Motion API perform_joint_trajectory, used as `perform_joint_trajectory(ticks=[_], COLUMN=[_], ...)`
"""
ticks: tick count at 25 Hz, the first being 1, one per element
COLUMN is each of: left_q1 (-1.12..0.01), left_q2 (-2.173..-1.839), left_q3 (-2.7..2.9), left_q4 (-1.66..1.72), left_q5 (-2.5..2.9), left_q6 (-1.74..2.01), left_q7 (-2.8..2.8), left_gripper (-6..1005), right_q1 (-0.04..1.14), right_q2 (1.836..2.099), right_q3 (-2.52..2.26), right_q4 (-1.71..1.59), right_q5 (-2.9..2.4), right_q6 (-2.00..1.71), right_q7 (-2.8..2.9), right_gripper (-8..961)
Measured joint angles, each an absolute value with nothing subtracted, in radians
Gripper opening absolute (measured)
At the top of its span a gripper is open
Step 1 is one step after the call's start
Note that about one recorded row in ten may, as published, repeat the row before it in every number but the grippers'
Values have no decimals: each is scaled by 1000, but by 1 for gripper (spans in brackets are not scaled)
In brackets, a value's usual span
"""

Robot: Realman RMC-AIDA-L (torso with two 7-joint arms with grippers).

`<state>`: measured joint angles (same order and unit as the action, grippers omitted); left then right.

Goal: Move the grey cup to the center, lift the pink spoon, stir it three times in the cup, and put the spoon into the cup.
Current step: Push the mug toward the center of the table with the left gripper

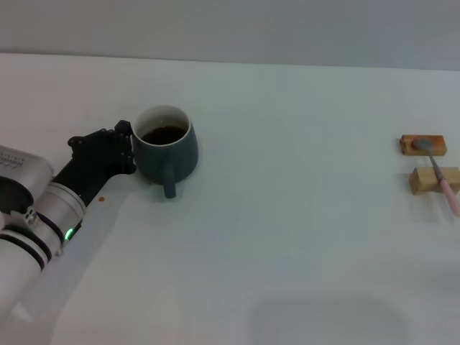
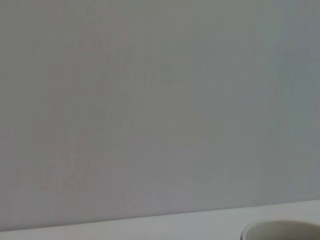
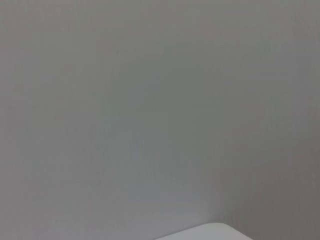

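On the left side of the white counter [image 1: 287, 215], the grey cup [image 1: 167, 147] sits partly full of dark drink, with its handle pointing near. Touching its left side is the left pincer [image 1: 126, 147]; I cannot tell if it is apart or together. Far right, the pink spoon [image 1: 440, 175] lies across two wooden blocks [image 1: 429, 162]. A fast push could spill the drink or tip the cup. No right pincer shows.

Head view: high, looking down on table [image 1: 287, 215]. Wrist views: low, facing wall; left shares cup [image 2: 282, 231] rim.
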<state>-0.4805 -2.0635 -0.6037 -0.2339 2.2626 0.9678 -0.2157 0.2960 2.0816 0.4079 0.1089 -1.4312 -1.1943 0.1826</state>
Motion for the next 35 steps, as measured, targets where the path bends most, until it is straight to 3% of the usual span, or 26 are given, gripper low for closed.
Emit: perform_joint_trajectory(ticks=[35], left_q1=[-506], left_q2=[-2063], left_q3=[-657], left_q4=[-250], left_q5=[2373], left_q6=[939], left_q7=[-214], left_gripper=[40], right_q1=[304], right_q2=[2082], right_q3=[408], right_q4=[111], right_q5=[-1431], right_q6=[-1187], right_q7=[183], right_gripper=[573])
